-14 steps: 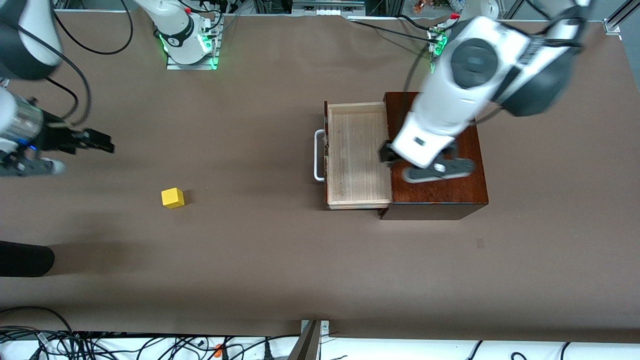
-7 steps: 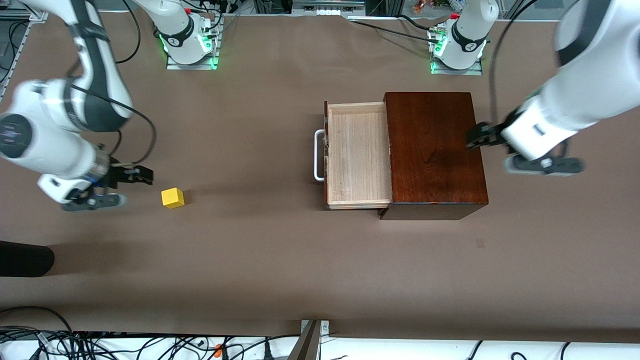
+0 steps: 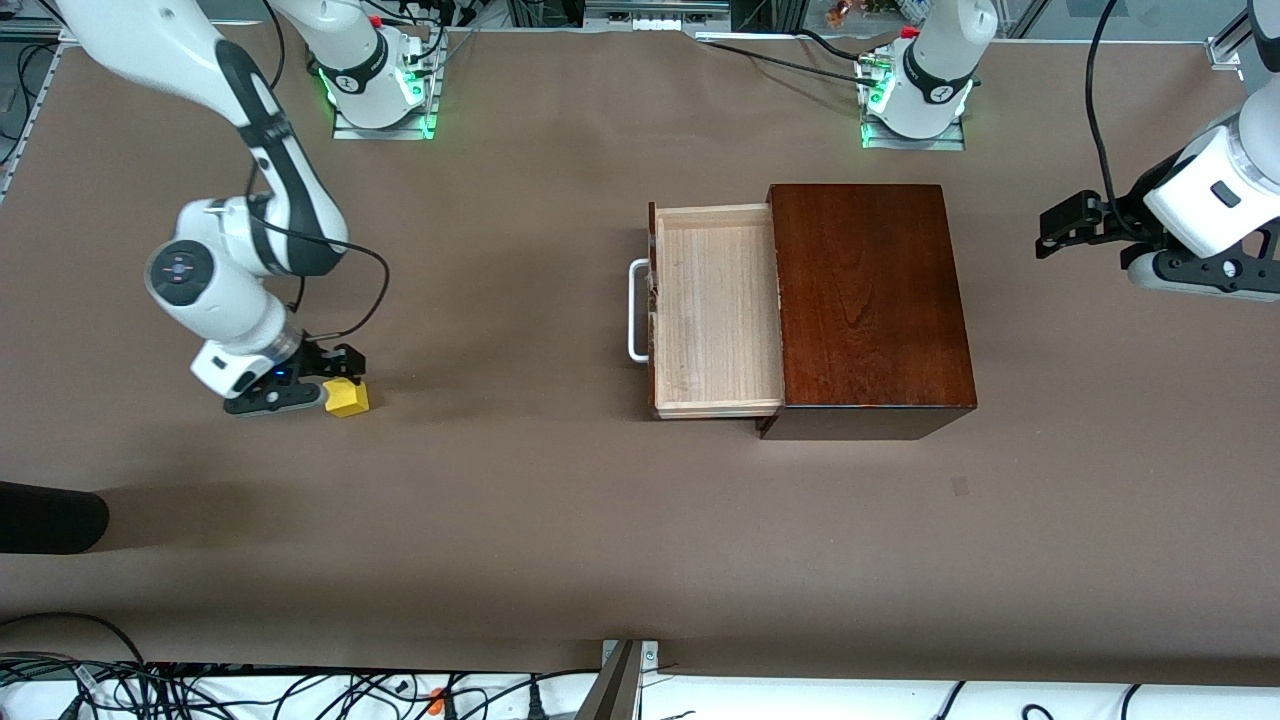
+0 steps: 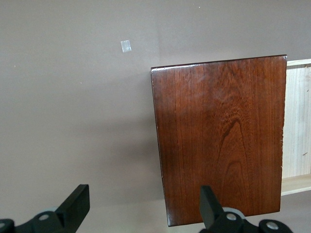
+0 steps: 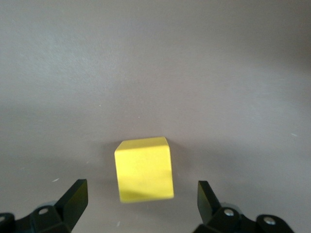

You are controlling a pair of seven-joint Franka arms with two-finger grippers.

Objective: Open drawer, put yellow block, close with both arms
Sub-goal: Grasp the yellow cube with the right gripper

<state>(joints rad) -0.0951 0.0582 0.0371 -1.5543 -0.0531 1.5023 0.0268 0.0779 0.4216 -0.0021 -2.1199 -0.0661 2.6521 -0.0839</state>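
The drawer stands pulled out of the dark mahogany box, its pale tray bare, its white handle toward the right arm's end. The yellow block lies on the table toward the right arm's end. My right gripper is open, low over the table right beside the block; in the right wrist view the block lies just ahead of the open gripper, apart from both fingers. My left gripper is open and empty over bare table past the box's back end; the left wrist view shows the box top.
A small pale mark lies on the brown table nearer the front camera than the box. A dark object juts in at the table's edge on the right arm's end. Cables run along the front edge.
My right gripper has swung down and across to the yellow block. My left arm has lifted off the box top and moved away past the box's back end. The drawer stays open.
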